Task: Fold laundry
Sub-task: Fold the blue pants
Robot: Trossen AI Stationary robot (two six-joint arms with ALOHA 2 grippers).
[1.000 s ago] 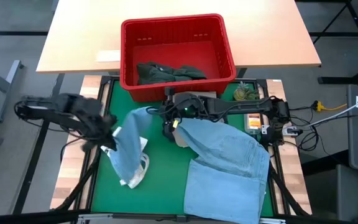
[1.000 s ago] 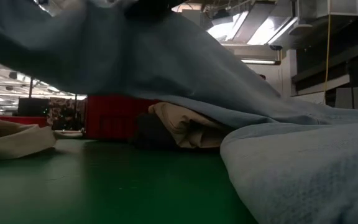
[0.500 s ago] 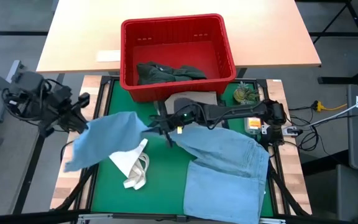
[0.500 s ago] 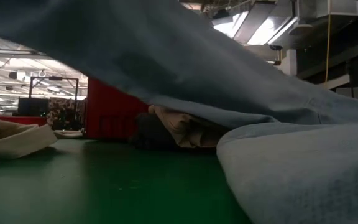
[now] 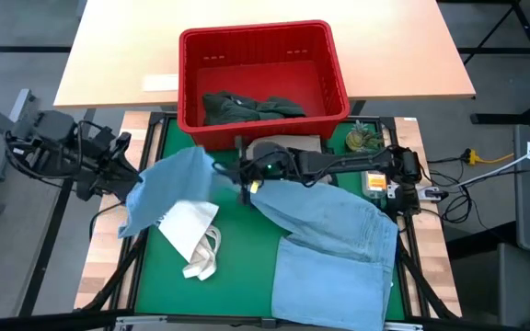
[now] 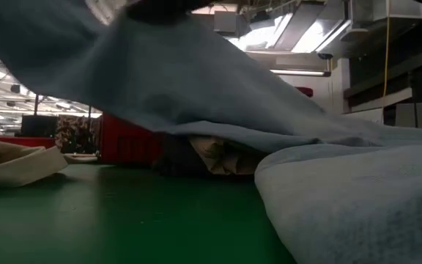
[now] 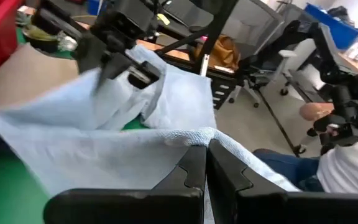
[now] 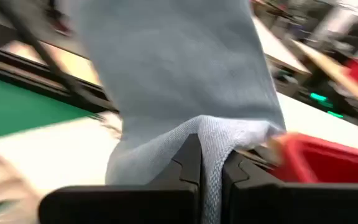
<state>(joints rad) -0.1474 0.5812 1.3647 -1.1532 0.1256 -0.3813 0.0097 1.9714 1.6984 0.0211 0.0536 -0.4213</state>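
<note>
Light blue cloth stretches crosswise above the green mat, its long axis running between the left gripper and right gripper, the left clamped shut on one end, the right partway along.

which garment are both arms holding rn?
The light blue piece. Left gripper and right gripper each have jaws shut on its edge. The dark green-grey piece lies untouched in the red basket.
</note>
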